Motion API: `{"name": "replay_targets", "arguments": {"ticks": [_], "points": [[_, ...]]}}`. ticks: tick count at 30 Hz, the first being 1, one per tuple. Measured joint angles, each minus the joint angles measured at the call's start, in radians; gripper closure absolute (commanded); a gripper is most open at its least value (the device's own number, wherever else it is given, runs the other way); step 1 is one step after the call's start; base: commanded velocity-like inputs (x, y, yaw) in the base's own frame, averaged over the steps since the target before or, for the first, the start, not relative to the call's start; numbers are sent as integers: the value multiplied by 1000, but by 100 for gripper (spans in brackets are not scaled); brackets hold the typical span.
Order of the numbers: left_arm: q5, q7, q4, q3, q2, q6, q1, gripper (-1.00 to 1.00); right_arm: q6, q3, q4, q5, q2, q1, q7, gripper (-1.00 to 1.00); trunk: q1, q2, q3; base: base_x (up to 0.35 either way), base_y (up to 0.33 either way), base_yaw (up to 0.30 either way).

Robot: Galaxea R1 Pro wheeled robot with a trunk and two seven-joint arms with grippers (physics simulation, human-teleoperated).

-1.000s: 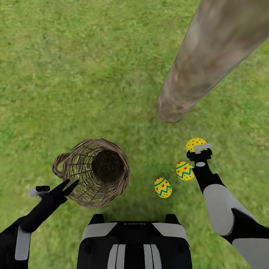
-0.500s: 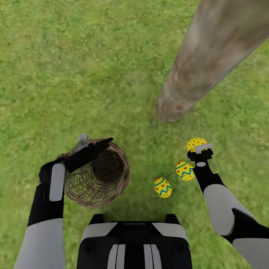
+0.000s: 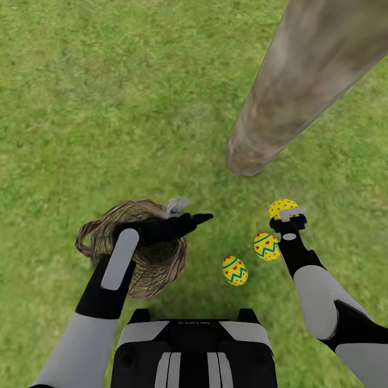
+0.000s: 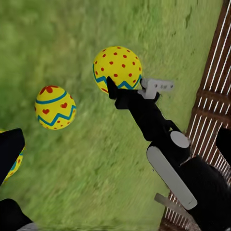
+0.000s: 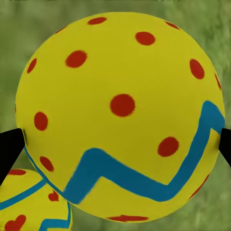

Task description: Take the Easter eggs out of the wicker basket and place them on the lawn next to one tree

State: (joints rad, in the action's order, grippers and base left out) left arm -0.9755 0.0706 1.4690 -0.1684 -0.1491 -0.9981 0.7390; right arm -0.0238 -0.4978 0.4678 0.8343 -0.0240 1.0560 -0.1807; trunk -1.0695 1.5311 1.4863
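Last egg: dotted egg [image 3: 282, 206] sits between right gripper [image 3: 291, 214] fingers at right of frame, lawn [image 3: 108, 108] in view around it, near tree [image 3: 280, 113] base — fingers flank it, grip or release cannot tell. Two other eggs [image 3: 235, 270] lie lower centre. Wicker basket [image 3: 97, 237] lower left looks empty under left gripper [image 3: 202, 218], fingers' state unclear. Next: settle whether egg is gripped.

Left arm [image 3: 116, 264] reaches forward; right arm [image 3: 318, 293] extends, jaws flanking egg.
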Motion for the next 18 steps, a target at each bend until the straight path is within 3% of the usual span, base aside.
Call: {"name": "replay_targets", "arguments": {"ticks": [3,5,18], "points": [[-78,0,0,-52,1,26,0,-100,1,0,0,2,2,0,0,100,0,0,0,0,0,-50],[-95,0,0,-60,0,31,0,-100,2,0,2,2,1,0,-2,100,0,0,-2,0,0,-181],[-101,-4,4,-76,0,47,0,-100,2,0,3,2,-2,0,1,100,0,0,-17,0,0,-211]]}}
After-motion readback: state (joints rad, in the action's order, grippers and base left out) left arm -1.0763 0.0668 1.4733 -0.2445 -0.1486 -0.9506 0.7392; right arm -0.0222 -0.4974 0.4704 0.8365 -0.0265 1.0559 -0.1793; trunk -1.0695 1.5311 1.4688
